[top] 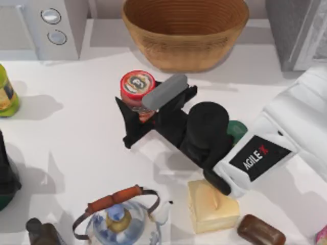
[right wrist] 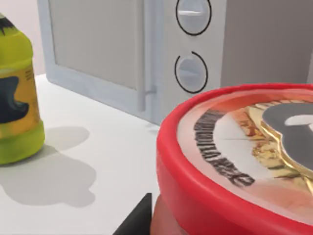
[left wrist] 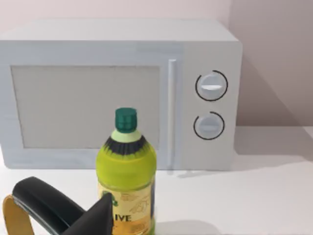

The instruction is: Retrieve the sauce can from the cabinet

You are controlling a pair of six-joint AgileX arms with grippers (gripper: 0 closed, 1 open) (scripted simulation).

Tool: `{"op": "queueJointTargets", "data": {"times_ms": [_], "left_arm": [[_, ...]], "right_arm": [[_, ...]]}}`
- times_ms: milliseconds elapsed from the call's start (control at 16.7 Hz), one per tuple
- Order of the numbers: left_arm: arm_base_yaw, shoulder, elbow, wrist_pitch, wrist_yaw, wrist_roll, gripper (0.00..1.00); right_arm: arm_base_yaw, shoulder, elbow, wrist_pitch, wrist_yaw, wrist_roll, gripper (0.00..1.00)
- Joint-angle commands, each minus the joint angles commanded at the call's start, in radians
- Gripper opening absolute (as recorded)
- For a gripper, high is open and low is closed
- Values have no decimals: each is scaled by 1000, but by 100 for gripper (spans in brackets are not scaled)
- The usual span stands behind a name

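While reaching leftward, right hand grips sauce can mid-table.

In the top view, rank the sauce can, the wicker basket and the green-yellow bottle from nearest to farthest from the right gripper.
1. The sauce can, between the jaws of the right gripper, mid-table.
2. The wicker basket, behind the can at the table's back edge.
3. The green-yellow bottle, at the table's far left edge.

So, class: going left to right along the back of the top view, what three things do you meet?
Microwave → basket → grey cabinet.
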Motion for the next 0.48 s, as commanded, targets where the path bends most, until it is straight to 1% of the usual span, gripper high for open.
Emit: {"op": "queueJointTargets", "data": {"times_ms": [120, 180, 480], "left_arm": [[0, 0, 0, 0, 0, 0, 100], [0, 0, 0, 0, 0, 0, 100], [0, 0, 0, 0, 0, 0, 100]], "right_arm": [[0, 0, 0, 0, 0, 0, 98], [0, 0, 0, 0, 0, 0, 100], [0, 0, 0, 0, 0, 0, 100]]}}
